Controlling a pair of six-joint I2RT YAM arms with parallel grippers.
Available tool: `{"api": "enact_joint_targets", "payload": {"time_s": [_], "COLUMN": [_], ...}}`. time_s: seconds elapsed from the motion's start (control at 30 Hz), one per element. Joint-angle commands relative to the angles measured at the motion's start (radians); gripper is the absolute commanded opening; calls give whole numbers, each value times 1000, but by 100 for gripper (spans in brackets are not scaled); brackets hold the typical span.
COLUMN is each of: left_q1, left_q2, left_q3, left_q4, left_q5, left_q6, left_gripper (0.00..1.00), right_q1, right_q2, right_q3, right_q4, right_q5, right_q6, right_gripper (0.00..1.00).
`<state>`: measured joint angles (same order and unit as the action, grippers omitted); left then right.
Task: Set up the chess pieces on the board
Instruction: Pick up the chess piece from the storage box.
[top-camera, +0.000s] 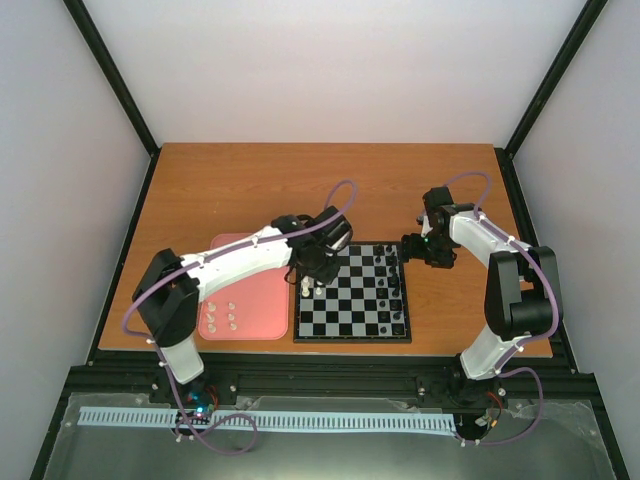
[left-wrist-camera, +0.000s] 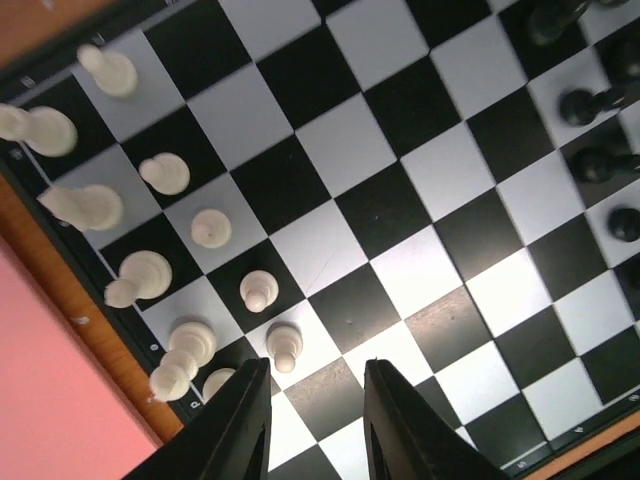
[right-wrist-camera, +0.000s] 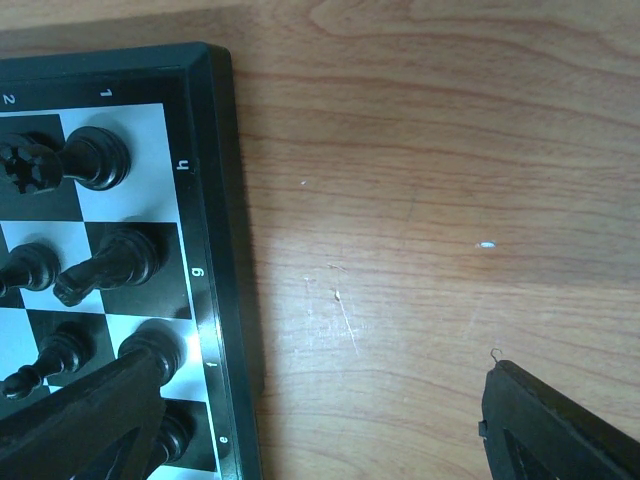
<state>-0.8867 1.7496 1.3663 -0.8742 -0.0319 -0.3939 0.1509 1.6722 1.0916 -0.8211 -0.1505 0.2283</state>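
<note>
The black left gripper (left-wrist-camera: 315, 368) has jaws apart, empty; the right gripper (right-wrist-camera: 320, 375), wide apart. Lifting askew could topple the tiny cream pawn (left-wrist-camera: 285, 347) beside one left jaw.

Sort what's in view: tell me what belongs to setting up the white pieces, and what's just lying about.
Part of the job:
- white chess pieces, some on the board, some waiting on the pink tray
- the board itself
- left gripper, open over the board's white side

Just lying about:
- black chess pieces, standing on the board
- the pink tray
- wooden table
</note>
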Motion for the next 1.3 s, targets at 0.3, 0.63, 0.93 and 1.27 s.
{"api": "enact_joint_targets", "payload": {"time_s": [0.3,0.63,0.93,1.27], "left_q1": [298,545,683,713], "left_q2": [-310,-503,-483,-405], "left_q3": [-107,-459,-525,-558], "left_q4": [-289,-312,-205,-116], "left_q5": [-225,-191,-114,-47], "left_q6": [-323,-582,-520,-507], "left_gripper": [53,60,53,46], "right_q1": [-2,7,11,10], "right_q2": [-7,-10,-23,-19], "right_q3": [16,24,8,18], "right_q4": [10,-3,-1,-12], "right_q5": [-19,-21,-21,-4], "right_q6": [5,4,5,-3], "right_gripper": [100,100,100,100]}}
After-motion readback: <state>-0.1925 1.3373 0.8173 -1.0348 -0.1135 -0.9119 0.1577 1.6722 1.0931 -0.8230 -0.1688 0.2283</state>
